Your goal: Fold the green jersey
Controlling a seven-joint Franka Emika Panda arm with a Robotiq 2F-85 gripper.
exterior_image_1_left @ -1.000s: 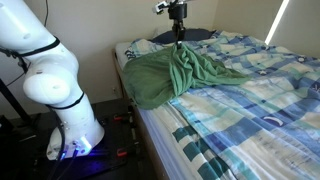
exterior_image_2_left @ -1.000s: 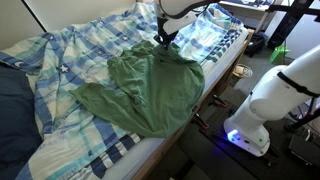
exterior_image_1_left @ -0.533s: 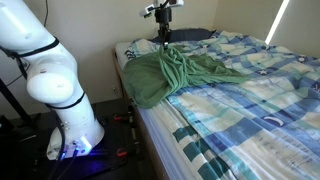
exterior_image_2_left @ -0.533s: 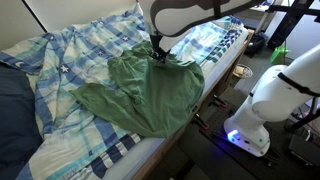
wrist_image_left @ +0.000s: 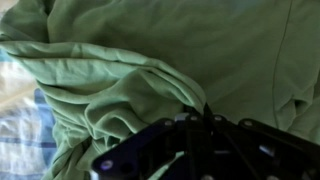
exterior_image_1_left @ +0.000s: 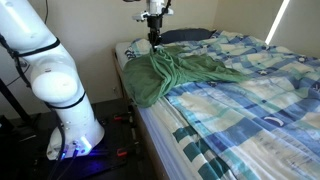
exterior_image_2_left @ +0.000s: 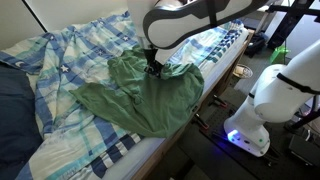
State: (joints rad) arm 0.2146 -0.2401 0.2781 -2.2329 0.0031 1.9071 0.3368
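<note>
Presently an edge of the green jersey is clamped by the gripper; releasing it is judged necessary next.

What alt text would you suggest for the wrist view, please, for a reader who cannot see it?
Close-up of a rumpled green jersey filling almost the whole frame, its folds gathered toward the dark end effector at the bottom edge, which is shut on a pinch of the fabric. A small patch of blue-and-white checked bedspread shows at the left edge.
</note>
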